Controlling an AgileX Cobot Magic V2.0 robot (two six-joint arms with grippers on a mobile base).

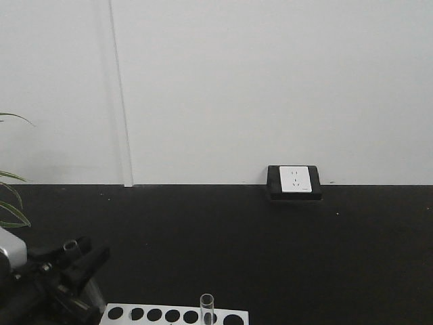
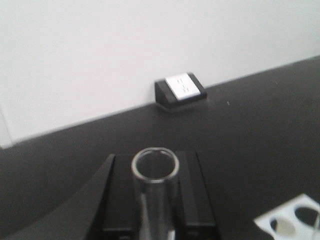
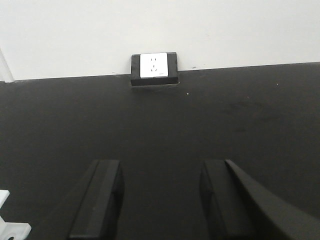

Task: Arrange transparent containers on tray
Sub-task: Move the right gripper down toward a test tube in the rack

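A clear glass test tube (image 2: 155,172) is tilted between the black fingers of my left gripper (image 2: 155,162), which is shut on it; its round rim faces the left wrist camera. In the front view this gripper (image 1: 76,263) is at the bottom left, with the tube's rim (image 1: 70,247) poking out above it. A second test tube (image 1: 206,308) stands in a hole of the white rack (image 1: 155,315) at the bottom edge. My right gripper (image 3: 162,187) is open over the black tabletop with nothing between its fingers. The tray is the white rack.
A white wall socket in a black wedge housing (image 1: 293,181) sits where the black tabletop meets the white wall. Plant leaves (image 1: 10,196) reach in at the far left. A corner of the rack (image 2: 292,220) shows to the right of the left gripper.
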